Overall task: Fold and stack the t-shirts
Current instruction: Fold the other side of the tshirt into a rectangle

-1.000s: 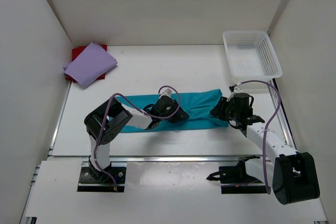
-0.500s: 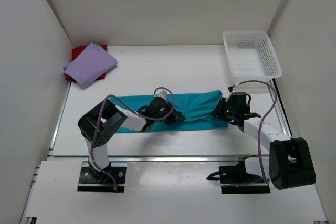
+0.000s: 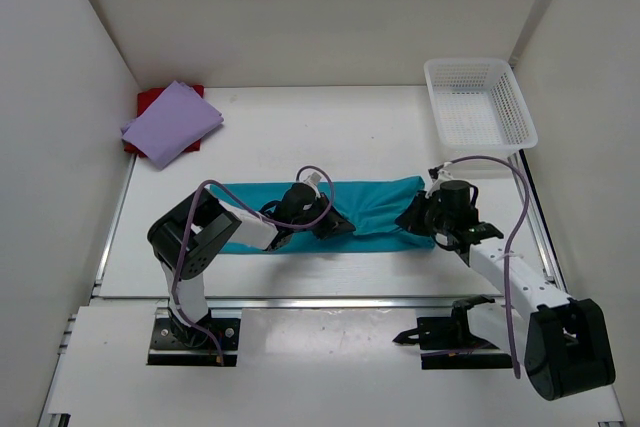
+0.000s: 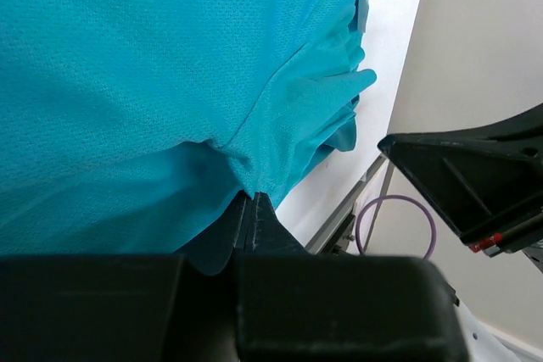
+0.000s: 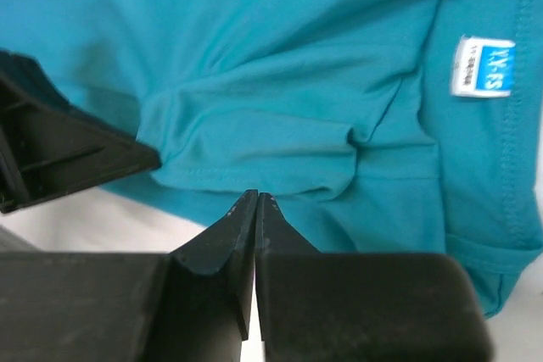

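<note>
The teal t-shirt (image 3: 375,202) lies as a long folded strip across the middle of the table. My left gripper (image 3: 338,227) is shut on a pinch of its near edge, and the cloth puckers into the tips (image 4: 252,195). My right gripper (image 3: 410,217) sits at the strip's right end, its jaws closed (image 5: 256,195) and empty by the hem of the teal t-shirt (image 5: 280,57), near the white size label (image 5: 482,67). The lavender t-shirt (image 3: 172,122) lies folded on top of the red t-shirt (image 3: 150,99) in the far left corner.
A white mesh basket (image 3: 432,97) stands at the far right corner. White walls close in the table on the left, back and right. The right arm's black body (image 4: 475,175) shows close by in the left wrist view.
The left gripper has closed on the teal t-shirt's near edge. The right gripper slid left onto the strip's right end, which has drawn in slightly.
</note>
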`<state>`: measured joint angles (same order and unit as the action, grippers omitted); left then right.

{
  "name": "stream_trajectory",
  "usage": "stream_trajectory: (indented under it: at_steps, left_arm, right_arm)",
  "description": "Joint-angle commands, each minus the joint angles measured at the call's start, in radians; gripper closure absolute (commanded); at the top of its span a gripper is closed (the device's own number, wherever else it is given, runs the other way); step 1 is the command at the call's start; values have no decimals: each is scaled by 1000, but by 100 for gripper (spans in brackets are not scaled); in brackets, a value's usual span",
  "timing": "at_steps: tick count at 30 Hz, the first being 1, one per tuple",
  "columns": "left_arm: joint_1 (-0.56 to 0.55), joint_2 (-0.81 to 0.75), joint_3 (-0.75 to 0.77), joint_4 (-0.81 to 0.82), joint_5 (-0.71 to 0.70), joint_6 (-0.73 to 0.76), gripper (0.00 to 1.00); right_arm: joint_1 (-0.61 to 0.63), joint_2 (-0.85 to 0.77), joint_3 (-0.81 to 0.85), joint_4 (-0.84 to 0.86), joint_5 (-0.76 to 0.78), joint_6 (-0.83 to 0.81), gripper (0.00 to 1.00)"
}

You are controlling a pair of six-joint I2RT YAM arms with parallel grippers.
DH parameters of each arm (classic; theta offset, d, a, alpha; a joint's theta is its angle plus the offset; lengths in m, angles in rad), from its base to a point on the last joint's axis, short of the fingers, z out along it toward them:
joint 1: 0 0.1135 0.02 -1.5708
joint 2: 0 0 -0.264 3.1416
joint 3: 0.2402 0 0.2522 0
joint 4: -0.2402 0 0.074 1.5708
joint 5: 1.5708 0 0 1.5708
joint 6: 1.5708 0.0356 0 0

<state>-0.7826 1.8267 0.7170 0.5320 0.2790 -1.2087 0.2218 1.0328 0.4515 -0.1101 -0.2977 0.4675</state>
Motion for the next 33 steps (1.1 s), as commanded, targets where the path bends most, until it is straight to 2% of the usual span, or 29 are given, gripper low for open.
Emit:
stream_trajectory:
  at_steps: [1,3,5,9,12,14,17,18,23,28,33]
  left_arm:
    - [8,-41,-7,25,40,12,100]
    - [8,-46,-7,17,45,14,100]
    - [11,-43,-16,22,48,14,100]
    - [13,-40,-15,22,46,18,100]
    - [9,-36,-13,25,49,14,100]
    - [5,-24,-11,28,51,15,100]
    - [8,-23,-13,34,54,11,100]
    - [12,-29,-11,37,60,11,100]
    - [19,-55,-13,14,61,29,100]
    - [32,-79,-17,-23,88,46,100]
    - [45,-70,-16,-55,110,75,100]
  right_arm:
    - [10,-43,-11,-54,-8,0,99]
    - [20,-51,-19,-77,81,-9,82]
    - [-13,-27,-17,-62,60,-21,72]
    - [-27,45,-27,-7,55,-21,65]
    - [-3,127,-7,23,41,-21,67]
    - [19,144,7,26,46,-20,74]
    - [30,125,-13,47,45,-6,97]
    - [36,101,-2,30,72,-7,99]
    - [93,-17,15,-118,154,-13,100]
    - [115,-128,-14,-230,125,8,100]
    - [157,-175,-71,-264,95,57,100]
